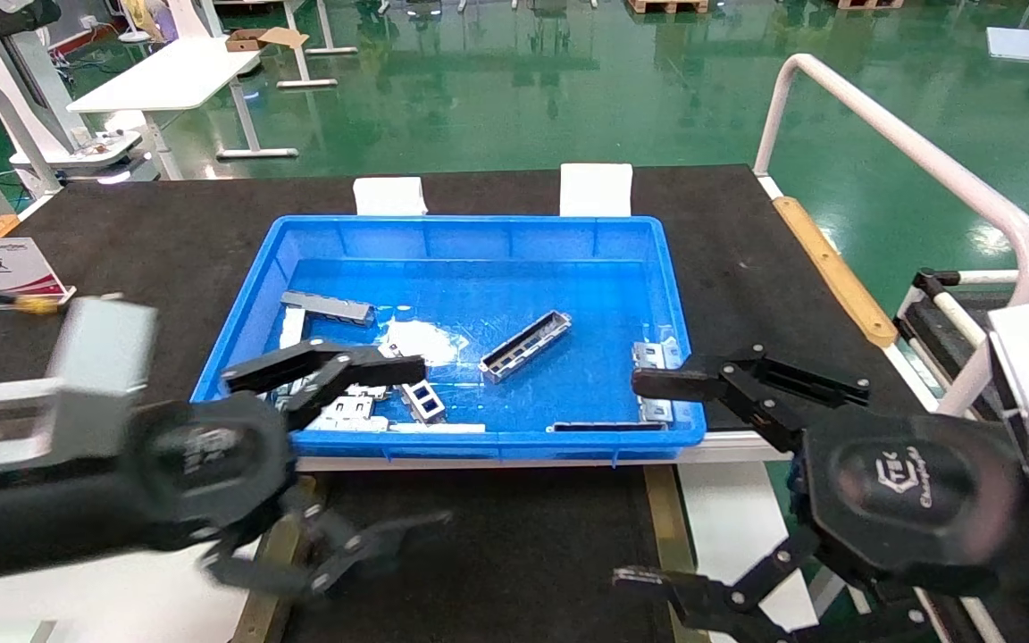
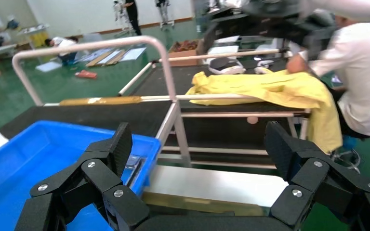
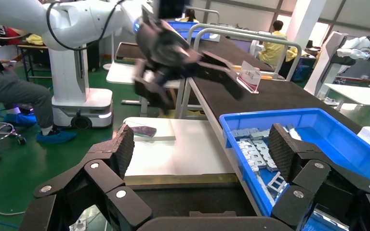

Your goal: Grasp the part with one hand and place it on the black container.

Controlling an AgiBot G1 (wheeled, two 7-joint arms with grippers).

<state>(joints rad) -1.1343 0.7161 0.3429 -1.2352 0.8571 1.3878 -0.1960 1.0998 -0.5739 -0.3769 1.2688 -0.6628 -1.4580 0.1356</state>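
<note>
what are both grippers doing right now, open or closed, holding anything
Left gripper: open, empty, at the blue bin's near-left corner.
Right gripper: open, empty, by the bin's near-right corner.

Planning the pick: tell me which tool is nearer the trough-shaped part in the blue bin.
Left, narrowly. The left tool hangs open over the bin's near-left corner, its upper finger reaching in toward the part. The right tool hangs open at the near-right corner, outside the blue bin.

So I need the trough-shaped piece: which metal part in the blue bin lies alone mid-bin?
The part, lying diagonally alone at the middle of the blue bin, dark inside with cut-outs; other pieces crowd the edges.
</note>
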